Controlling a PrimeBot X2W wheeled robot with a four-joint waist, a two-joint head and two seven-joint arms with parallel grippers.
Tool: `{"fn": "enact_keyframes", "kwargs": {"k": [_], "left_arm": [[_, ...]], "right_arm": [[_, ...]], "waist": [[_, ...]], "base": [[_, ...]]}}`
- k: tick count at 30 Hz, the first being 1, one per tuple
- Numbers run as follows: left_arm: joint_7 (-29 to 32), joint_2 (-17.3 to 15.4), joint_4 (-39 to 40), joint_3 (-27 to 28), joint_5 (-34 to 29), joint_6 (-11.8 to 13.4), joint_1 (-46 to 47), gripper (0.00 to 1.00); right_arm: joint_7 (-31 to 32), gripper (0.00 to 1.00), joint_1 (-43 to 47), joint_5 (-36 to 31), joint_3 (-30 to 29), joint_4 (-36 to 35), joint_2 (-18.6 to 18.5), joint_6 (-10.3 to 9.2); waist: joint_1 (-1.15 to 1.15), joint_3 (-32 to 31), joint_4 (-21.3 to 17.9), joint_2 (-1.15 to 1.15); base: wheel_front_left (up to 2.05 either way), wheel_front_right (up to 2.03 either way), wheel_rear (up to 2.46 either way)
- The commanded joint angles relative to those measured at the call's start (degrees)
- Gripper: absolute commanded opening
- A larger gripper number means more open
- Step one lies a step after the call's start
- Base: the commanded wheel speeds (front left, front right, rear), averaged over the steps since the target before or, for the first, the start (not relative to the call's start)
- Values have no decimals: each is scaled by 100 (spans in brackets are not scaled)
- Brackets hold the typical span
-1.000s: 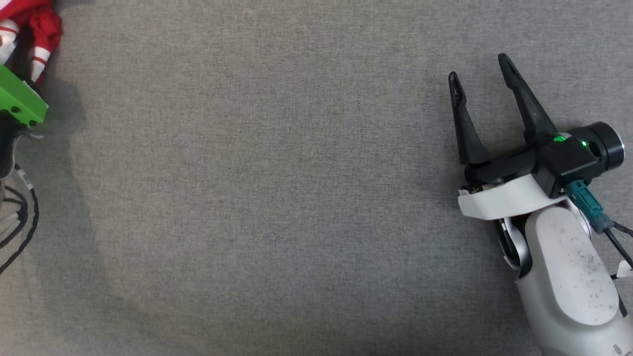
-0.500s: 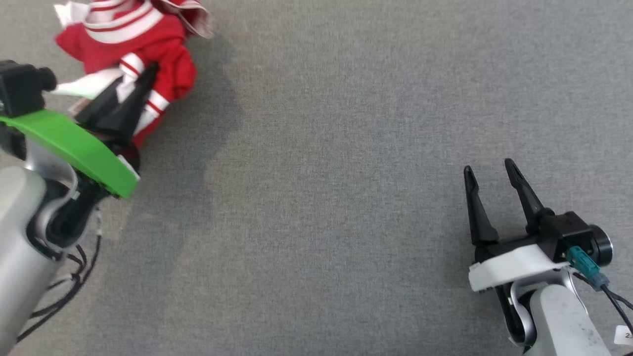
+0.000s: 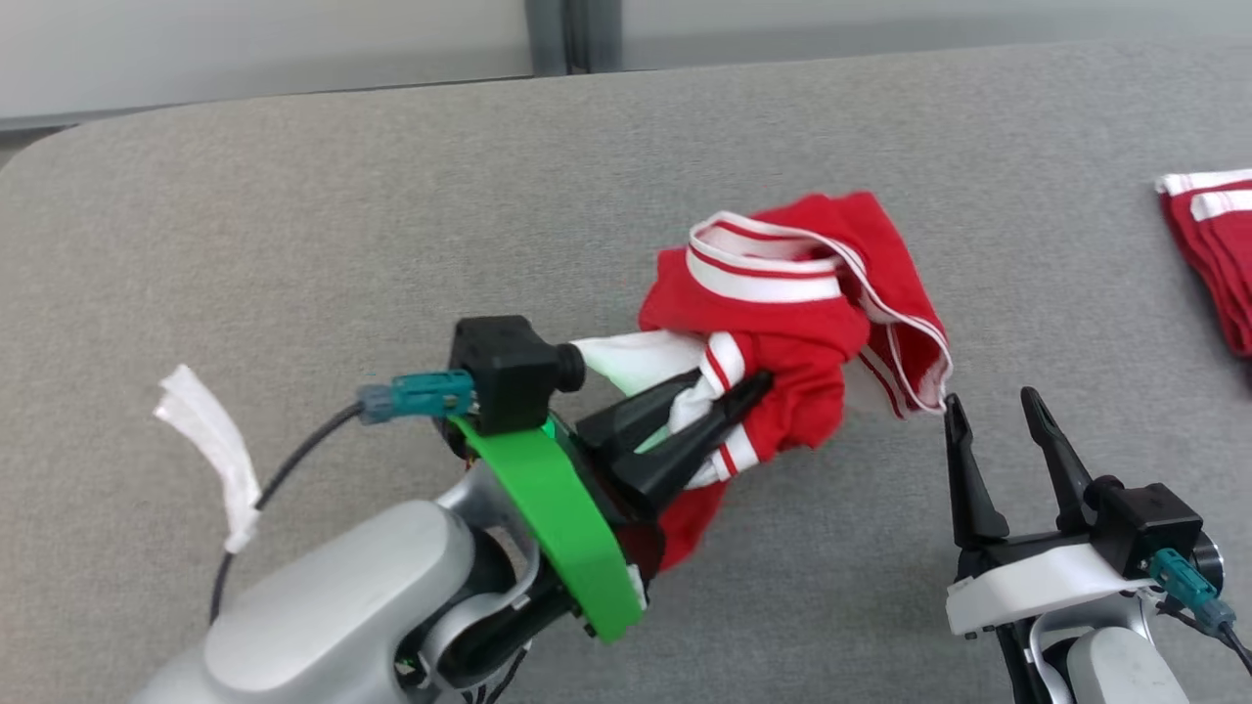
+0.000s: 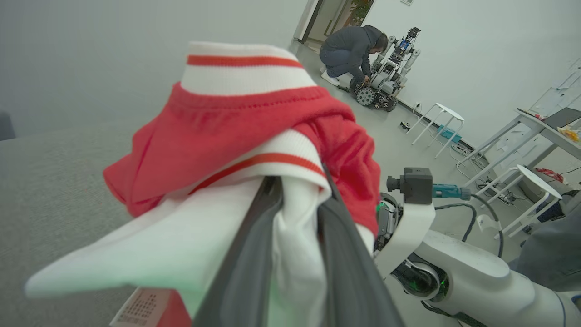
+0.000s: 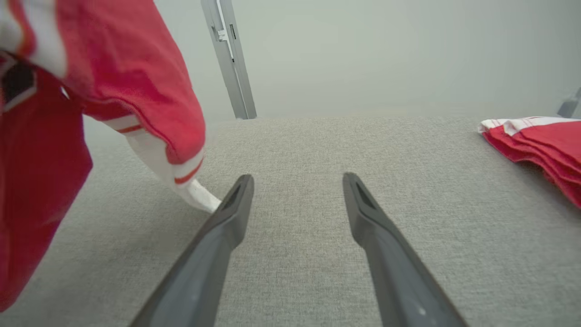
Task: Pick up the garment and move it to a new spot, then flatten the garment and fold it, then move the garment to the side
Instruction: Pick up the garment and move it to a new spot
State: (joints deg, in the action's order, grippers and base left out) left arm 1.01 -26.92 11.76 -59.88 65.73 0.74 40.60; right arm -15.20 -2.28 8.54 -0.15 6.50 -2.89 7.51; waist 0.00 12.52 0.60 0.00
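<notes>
The crumpled red-and-white garment [image 3: 792, 323] is hanging above the middle of the grey surface, with a folded red stack [image 3: 1213, 244] lying at its right edge. The left gripper [image 3: 734, 376] is clenching the garment's white fold. The right gripper [image 3: 990, 396] is hovering just beside it, spread wide and empty.

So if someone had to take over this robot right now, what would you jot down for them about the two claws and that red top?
Left gripper: shut on the red and white garment, pinching a white band. The cloth is bunched and hangs from the fingers.
Right gripper: open, holding nothing, beside the garment's trailing edge over the grey surface.
A folded red stack lies at the robot's far right.
Done: garment grasped and raised.
Left to do: set it down at a new spot, flatten it, fold it, move it aside.
</notes>
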Motion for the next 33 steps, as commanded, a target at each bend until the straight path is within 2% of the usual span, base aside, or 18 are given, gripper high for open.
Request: {"fn": "enact_keyframes", "kwargs": {"k": [1,4,7,12,13,14,15,18,21,28,30,33], "left_arm": [[16,64,-254,-101,-190,72,-48,0],[-20,353,-1134,-336,-428,208,-69,0],[-127,673,-2119,-528,-509,86,-173,0],[-793,1156,-3875,-707,-845,-104,-290,2],[-924,1248,-4042,-719,-888,-143,-310,20],[-1096,1334,-4225,-702,-920,-159,-318,53],[-1222,1371,-4341,-679,-956,-162,-344,100],[-1545,1432,-4464,-526,-1183,38,-503,100],[-1622,1424,-4107,-218,-1447,309,-788,100],[-1619,1036,-2136,1547,-2646,1132,-2569,100],[-1616,1010,-1796,2118,-2894,1249,-3245,100],[-1614,1021,-1490,2927,-3270,1269,-3960,100]], "right_arm": [[10,100,64,48,10,-17,-2,-4],[10,100,15,120,79,13,-2,-4],[8,100,23,190,87,52,-4,-4],[5,100,59,238,164,152,-4,-3],[5,100,85,238,142,155,-6,-3],[5,100,121,233,104,157,-7,-3],[5,100,144,211,73,154,-5,-3],[5,100,248,88,-48,150,-3,-3],[5,100,385,3,-218,103,-6,-3],[6,100,599,-183,-497,-76,-8,-2],[6,100,664,-229,-582,-108,-4,-2],[6,100,769,-347,-684,-146,-5,-2]], "waist": [[0,-90,-533,0],[0,-43,-811,0],[0,-37,-992,0],[0,-109,-1176,0],[0,-140,-1169,0],[0,-180,-1144,0],[0,-223,-1117,0],[0,-424,-981,0],[0,-611,-778,0],[0,-1032,-320,0],[0,-1156,-175,0],[0,-1268,68,0]], "base": [[0,0,0],[0,0,0],[0,0,0],[0,0,0],[0,0,0],[0,0,0],[0,0,0],[0,0,0],[0,0,0],[0,0,0],[0,0,0],[0,0,0]]}}
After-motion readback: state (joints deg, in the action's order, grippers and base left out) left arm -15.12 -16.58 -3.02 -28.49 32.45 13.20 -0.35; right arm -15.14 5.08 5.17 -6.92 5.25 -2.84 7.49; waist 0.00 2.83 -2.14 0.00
